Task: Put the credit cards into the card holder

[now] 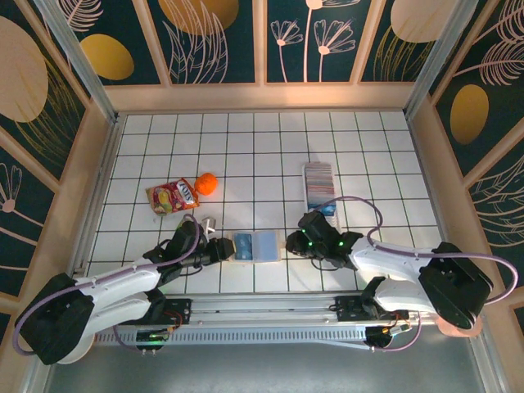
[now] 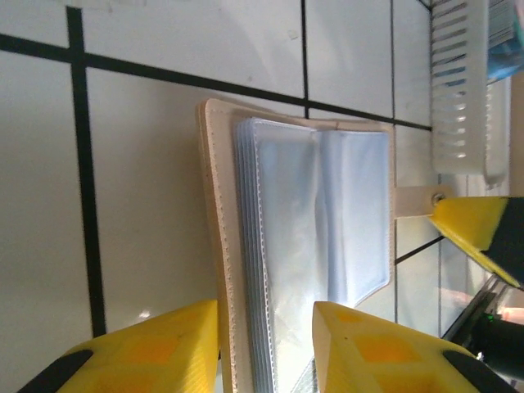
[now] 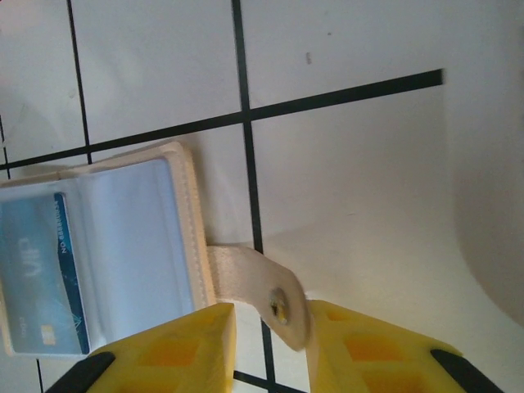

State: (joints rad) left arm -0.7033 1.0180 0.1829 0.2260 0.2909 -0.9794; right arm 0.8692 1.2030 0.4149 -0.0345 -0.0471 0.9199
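The card holder (image 1: 264, 246) lies open on the tiles between my two grippers, beige outside with clear sleeves (image 2: 327, 213). A blue credit card (image 3: 39, 278) sits in its left sleeve. More credit cards (image 1: 319, 182) stand in a row in the white tray (image 1: 306, 190) behind it. My left gripper (image 2: 266, 352) has the holder's beige cover edge and sleeve stack between its yellow fingers. My right gripper (image 3: 272, 348) is open around the snap tab (image 3: 258, 282). The tab leans on the right finger (image 3: 368, 348), apart from the left one.
A red snack pouch (image 1: 172, 196) and an orange ball (image 1: 207, 183) lie at the left, behind my left arm. The ribbed tray wall (image 2: 458, 90) is close to the holder's far side. Wooden walls surround the tiled floor.
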